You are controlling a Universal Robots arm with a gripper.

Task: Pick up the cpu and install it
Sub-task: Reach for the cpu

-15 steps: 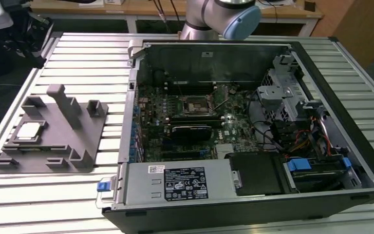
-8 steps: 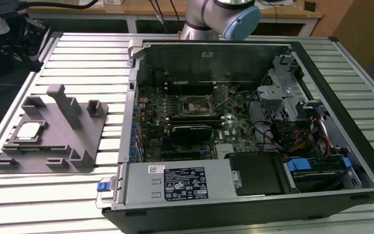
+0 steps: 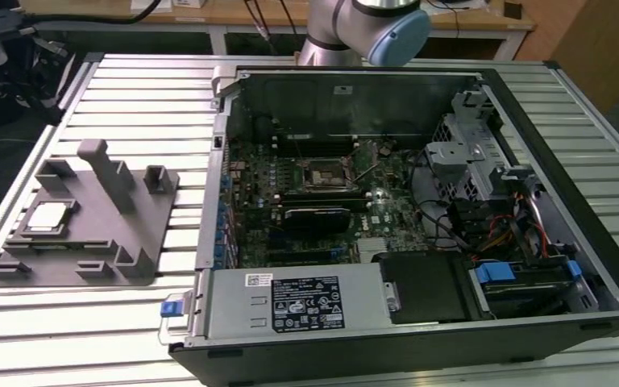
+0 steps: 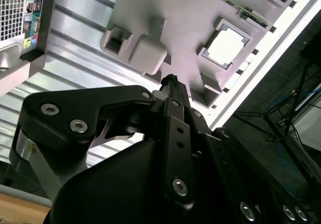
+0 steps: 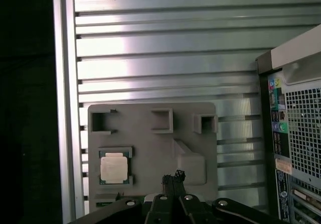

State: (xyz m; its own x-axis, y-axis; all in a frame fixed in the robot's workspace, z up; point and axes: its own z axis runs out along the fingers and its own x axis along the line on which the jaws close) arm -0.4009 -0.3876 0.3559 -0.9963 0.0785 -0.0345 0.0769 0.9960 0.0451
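Observation:
The cpu is a small silver-topped square chip lying flat in a recess of the grey plastic fixture on the slatted table, at the exterior view's left. Both wrist views look down on it from well above: cpu and cpu, each in its framed pocket. My gripper hangs high over the fixture, off to the side of the chip, with its fingers shut together and nothing between them. The gripper tip points at the fixture's raised block. The motherboard socket sits inside the open computer case.
The open computer case takes up the table's middle and the exterior view's right, with cables, a drive cage and a power supply inside. The arm's base stands behind the case. Upright posts rise from the fixture. The table edge runs close beside the fixture.

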